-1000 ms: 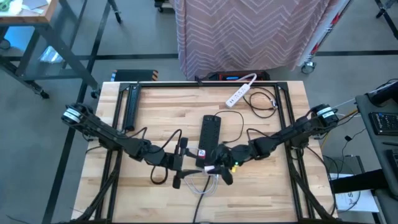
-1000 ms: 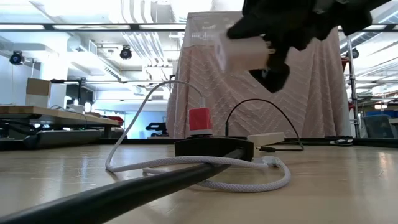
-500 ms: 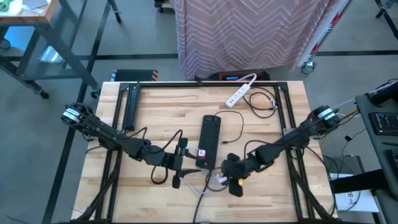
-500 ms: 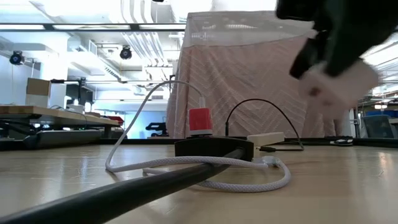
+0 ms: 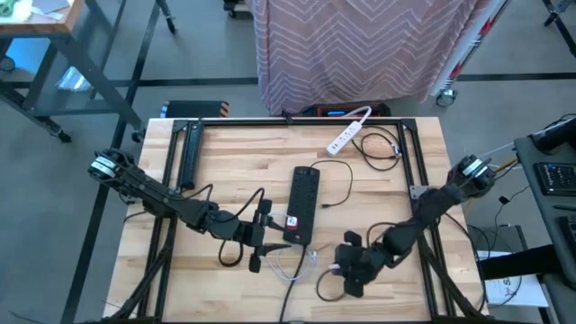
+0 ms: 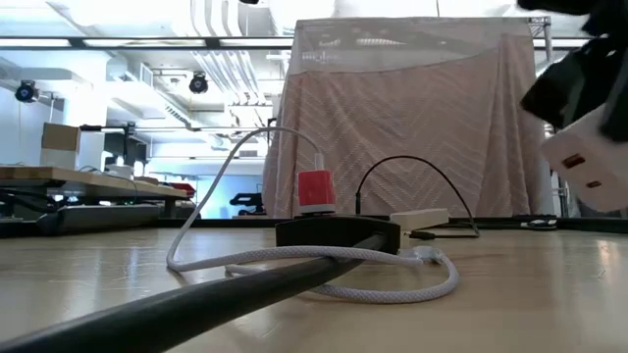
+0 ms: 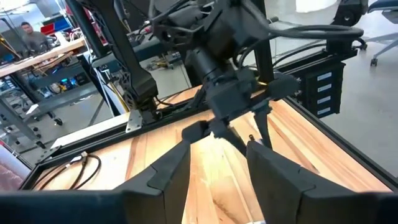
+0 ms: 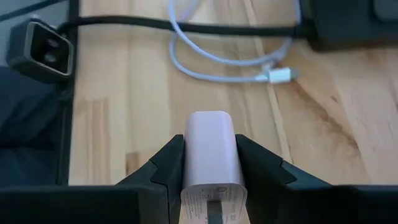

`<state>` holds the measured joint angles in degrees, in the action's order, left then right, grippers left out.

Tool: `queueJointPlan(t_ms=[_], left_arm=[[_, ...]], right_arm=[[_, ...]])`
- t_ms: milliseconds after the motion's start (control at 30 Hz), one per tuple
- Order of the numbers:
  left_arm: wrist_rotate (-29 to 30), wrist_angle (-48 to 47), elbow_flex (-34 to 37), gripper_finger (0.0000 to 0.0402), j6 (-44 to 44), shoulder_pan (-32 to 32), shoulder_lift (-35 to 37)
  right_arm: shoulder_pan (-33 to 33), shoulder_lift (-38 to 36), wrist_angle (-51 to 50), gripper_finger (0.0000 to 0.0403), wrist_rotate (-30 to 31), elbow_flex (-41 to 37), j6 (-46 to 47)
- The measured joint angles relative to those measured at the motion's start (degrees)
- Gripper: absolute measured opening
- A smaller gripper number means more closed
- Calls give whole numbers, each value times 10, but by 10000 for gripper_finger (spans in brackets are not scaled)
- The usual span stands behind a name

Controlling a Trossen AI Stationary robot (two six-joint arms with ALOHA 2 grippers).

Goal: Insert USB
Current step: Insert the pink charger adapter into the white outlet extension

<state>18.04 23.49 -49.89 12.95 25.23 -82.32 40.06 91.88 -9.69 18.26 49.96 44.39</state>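
My right gripper (image 5: 347,268) is over the near part of the table, right of the black power strip (image 5: 303,205), and is shut on a white USB charger block (image 8: 209,140). The low view shows the block (image 6: 587,162) in the air at the right. A white braided cable (image 5: 299,262) lies looped on the wood near the strip's near end, its USB connector (image 8: 279,76) free on the table. A red plug (image 6: 316,188) stands in the strip (image 6: 339,233). My left gripper (image 5: 262,236) is open beside the strip's left side, with nothing between its fingers (image 7: 174,174). My right gripper pinches the white charger block by its two opposite side faces (image 8: 189,149) between the two fingers (image 8: 168,163). The block is lifted clear of the table. Its rounded free end (image 8: 209,118) points forward past the fingertips.
A white power strip (image 5: 349,132) and a coiled black cord (image 5: 382,148) lie at the far right of the table. The black strip's thick cord (image 6: 196,304) runs toward the near edge; a thin black cord's plug (image 8: 40,46) lies right of the strip. Bare wood lies near right (image 5: 396,216).
My right gripper has moved from above the black strip's near end toward the table's near edge and to the right, carrying the white charger block with it. It has stayed shut on the block. The cable and strip have not moved.
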Motion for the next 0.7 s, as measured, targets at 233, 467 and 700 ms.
queueJointPlan(t_ms=[233,467,700], left_arm=[[0,-19,0,135,0,0,0],[0,-35,0,133,0,0,0],[0,-35,0,136,0,0,0]], right_arm=[[32,0,-3,106,77,-40,55],[60,0,1,106,199,-81,108],[43,0,2,106,267,-109,110]])
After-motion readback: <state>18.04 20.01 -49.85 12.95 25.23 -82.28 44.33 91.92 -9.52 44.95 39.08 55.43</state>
